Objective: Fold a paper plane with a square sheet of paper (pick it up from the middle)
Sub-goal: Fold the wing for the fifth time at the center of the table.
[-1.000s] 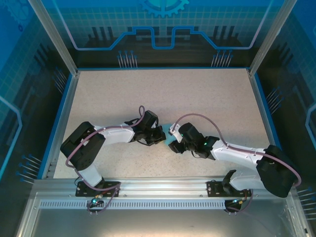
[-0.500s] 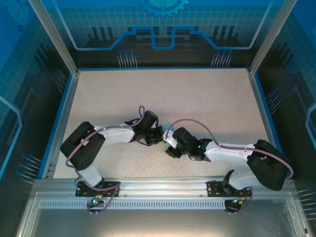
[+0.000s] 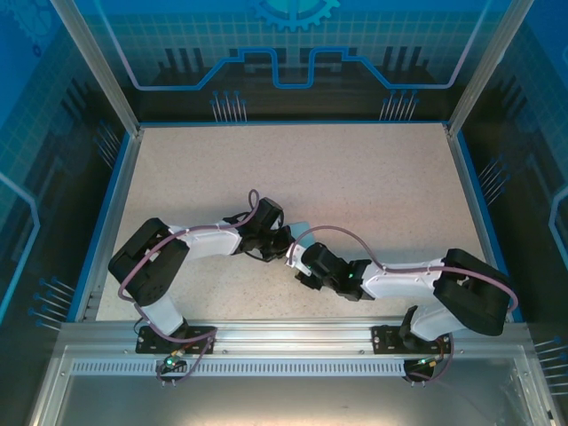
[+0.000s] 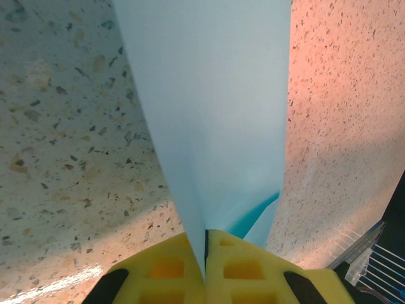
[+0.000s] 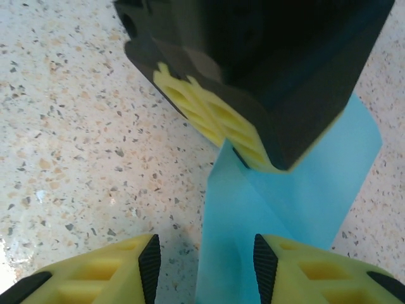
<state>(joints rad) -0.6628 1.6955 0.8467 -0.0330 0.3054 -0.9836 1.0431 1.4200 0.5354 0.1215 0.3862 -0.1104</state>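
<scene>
- Two robot arms are bolted to a metal rail (image 3: 293, 342) at the near edge of a speckled table (image 3: 355, 169). Both arms reach inward and their wrists meet near the middle of the table's front half.
- The right gripper (image 3: 295, 264) sits nearest the rail. In the right wrist view its yellow fingers (image 5: 120, 272) are spread wide apart. The lower end of a strip of light-blue paper (image 5: 304, 190) runs between them, and they are not closed on it.
- Just beyond it, almost tip to tip, is the left gripper (image 3: 282, 246). The right wrist view shows it as a black block with yellow pads (image 5: 205, 114) that come down onto the paper from above.
- In the left wrist view the left gripper (image 4: 205, 256) is pressed tight together. Its yellow fingertips (image 4: 168, 269) pinch the paper (image 4: 209, 114) at one narrow end.
- The paper fans out wider away from that pinch, above the table top. A darker blue inner layer shows along its lower right edge, so it is folded over on itself. Whether its far end touches the surface cannot be told.
- From above, the paper (image 3: 300, 231) is a pale sliver just past the two grippers.
- A blue printed wall (image 3: 293, 53) closes off the far side of the table.
</scene>
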